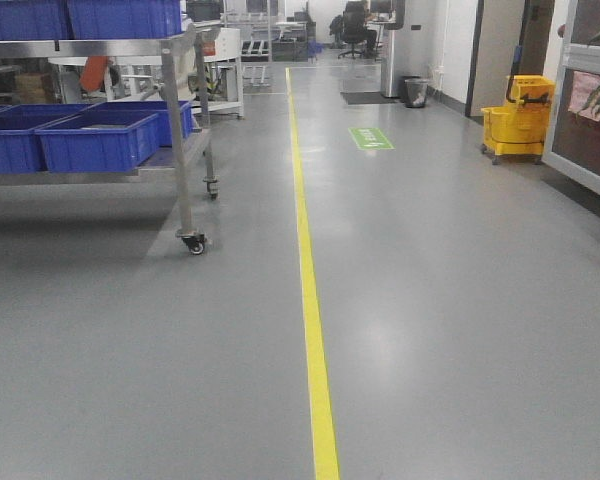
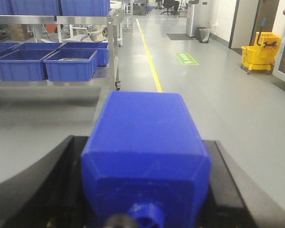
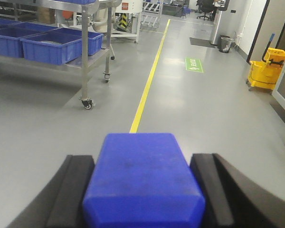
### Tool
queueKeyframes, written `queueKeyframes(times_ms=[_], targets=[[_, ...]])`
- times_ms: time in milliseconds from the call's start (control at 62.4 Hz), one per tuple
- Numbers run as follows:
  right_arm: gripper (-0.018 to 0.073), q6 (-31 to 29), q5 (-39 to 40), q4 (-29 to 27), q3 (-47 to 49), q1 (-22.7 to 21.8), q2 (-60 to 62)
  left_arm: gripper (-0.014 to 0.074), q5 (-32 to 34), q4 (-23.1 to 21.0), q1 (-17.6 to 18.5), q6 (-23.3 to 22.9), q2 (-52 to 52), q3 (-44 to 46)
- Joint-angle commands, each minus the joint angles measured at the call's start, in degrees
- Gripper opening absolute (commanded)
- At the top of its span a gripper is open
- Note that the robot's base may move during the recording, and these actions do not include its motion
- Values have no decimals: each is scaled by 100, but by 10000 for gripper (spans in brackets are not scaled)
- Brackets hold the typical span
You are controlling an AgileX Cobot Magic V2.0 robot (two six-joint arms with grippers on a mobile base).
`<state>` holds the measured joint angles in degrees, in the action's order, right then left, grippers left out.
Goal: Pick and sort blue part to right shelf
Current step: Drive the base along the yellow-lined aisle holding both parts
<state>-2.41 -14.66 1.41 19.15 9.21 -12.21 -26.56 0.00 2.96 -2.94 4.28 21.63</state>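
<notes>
**A:** Where's the blue part [image 3: 142,175] just now?

**B:** Clamped between the right fingers [image 3: 72,190]. There's a dark pad pressed flat against each of its sides. It fills the whole gap, with its sloped edges at the end nearest the wrist. I can't tell how far it reaches past the tips.

**A:** And the left fingers [image 2: 57,180]?

**B:** Closed as well, on the other blue block [image 2: 145,142], the one with a small round knob [image 2: 145,219]. The knob end points back toward the wrist. The black fingers hug the block on both sides.

**A:** Is the shelf [image 1: 180,150] anywhere near?

**B:** It's ahead of both pairs of fingers and off to their left, well apart from either block. It's a steel frame on castors [image 1: 194,242]. Open blue bins [image 1: 100,140] sit side by side on the lower tier, and more blue bins are on the top one. From the left wrist view, one lower bin seems to have something grey lying in it, but it's too small to make out.

**A:** What's straight in front of the fingers?

**B:** Grey floor [image 1: 460,330], with a yellow line [image 1: 310,300] running away from them. From the right wrist view, the line comes out from just behind the blue part's far edge. Further ahead and to the right of the fingers there's a green floor sign [image 1: 370,138]. Right of that is a yellow mop bucket [image 1: 517,125], close to the wall.
</notes>
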Motion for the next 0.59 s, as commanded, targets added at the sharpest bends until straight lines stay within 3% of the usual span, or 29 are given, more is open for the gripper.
queueKeyframes(times_ms=[0, 577], targets=[[343, -33, 551, 53, 158, -26, -50, 357, 477, 0, -15, 3, 67, 158], [343, -33, 551, 53, 158, -26, -50, 357, 477, 0, -15, 3, 67, 158]])
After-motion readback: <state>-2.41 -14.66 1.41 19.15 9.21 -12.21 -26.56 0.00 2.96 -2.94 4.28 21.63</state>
